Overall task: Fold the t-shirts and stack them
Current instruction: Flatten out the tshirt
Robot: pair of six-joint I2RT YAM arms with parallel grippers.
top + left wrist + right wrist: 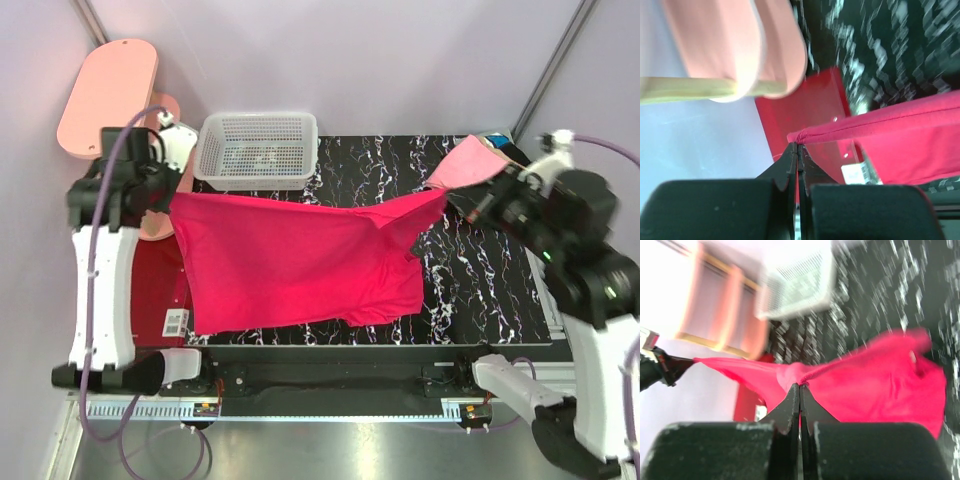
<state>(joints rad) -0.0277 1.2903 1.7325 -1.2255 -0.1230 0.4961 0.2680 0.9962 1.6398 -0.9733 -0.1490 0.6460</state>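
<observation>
t-shirt (pixel 290 260) between left gripper (pixel 797 147) and right gripper (pixel 800 385), basket (pixel 256 180) behind

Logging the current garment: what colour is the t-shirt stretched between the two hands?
The t-shirt is plain bright magenta-red; the top external view shows it best.

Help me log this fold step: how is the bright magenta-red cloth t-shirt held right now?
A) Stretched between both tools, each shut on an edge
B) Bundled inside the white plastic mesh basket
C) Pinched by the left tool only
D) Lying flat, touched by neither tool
A: the left tool and the right tool are each shut on an edge of the bright magenta-red cloth t-shirt, which spans between them.
</observation>
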